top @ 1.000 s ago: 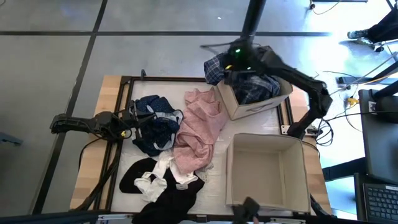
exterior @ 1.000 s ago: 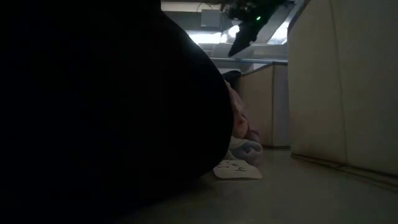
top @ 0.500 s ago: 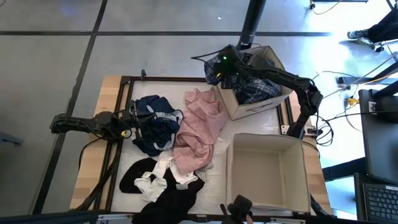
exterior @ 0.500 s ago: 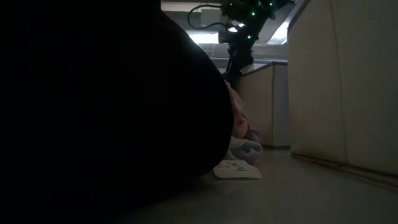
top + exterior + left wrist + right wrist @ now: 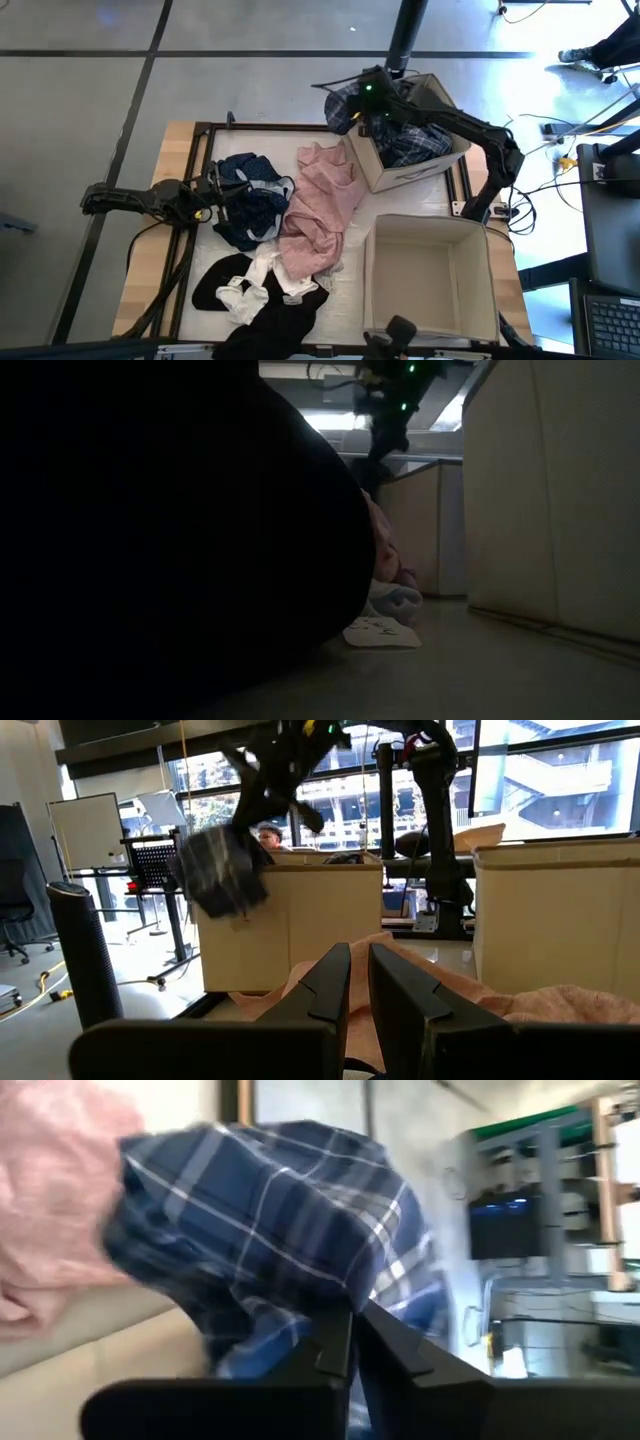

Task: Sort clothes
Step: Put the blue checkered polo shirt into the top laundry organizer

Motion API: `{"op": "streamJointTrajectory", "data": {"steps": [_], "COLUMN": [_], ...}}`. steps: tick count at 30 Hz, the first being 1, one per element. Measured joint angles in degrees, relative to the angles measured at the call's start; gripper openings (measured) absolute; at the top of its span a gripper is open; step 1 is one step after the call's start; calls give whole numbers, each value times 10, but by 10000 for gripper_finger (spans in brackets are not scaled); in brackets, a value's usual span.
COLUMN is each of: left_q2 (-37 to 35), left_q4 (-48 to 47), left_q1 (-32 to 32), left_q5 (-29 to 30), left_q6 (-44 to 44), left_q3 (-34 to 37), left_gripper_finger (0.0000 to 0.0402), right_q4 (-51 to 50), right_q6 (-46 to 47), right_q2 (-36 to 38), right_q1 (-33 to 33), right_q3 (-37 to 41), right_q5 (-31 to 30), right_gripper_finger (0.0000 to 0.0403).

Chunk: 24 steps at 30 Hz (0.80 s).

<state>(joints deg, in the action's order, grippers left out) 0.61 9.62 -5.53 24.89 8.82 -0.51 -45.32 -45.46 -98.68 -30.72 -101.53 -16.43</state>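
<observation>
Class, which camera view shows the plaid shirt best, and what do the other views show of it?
The high view: the plaid shirt fills the far box, one end hanging over its edge. The right wrist view shows only fabric at the shut right gripper. The left wrist view shows a blurred hanging bunch. The low view shows only a small dark bit.

Grey floor [image 5: 250, 80], bright windows [image 5: 560, 780], whiteboard [image 5: 88, 830] behind wooden table [image 5: 170, 160].

Table [image 5: 180, 135]: 2 cardboard boxes [image 5: 430, 275] along right edge; navy [image 5: 248, 200], pink [image 5: 318, 205], white [image 5: 250, 285], black clothes [image 5: 285, 318] centre-left.
</observation>
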Motion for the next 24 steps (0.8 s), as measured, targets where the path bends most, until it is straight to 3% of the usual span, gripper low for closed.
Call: {"op": "streamJointTrajectory", "data": {"steps": [5, 9, 12, 18, 24], "left_q2": [0, 0, 0, 0, 0], "left_q4": [0, -1, -1, -1, -1], "left_q1": [0, 0, 0, 0, 0], "left_q5": [0, 0, 0, 0, 0], "left_q6": [0, 0, 0, 0, 0], "left_q3": [0, 0, 0, 0, 0], "left_gripper_finger": [31, 31, 31, 31, 31], "right_q4": [-48, -125, -197, -335, -316], "right_q6": [-12, -9, 17, 116, 156], "right_q2": [41, 69, 89, 97, 96], "right_q1": [0, -3, -17, -56, -73], "right_q3": [-60, -92, -96, -72, 16], "right_q5": [-74, -168, -197, -182, -99], "right_gripper_finger": [5, 10, 4, 8, 8]}}
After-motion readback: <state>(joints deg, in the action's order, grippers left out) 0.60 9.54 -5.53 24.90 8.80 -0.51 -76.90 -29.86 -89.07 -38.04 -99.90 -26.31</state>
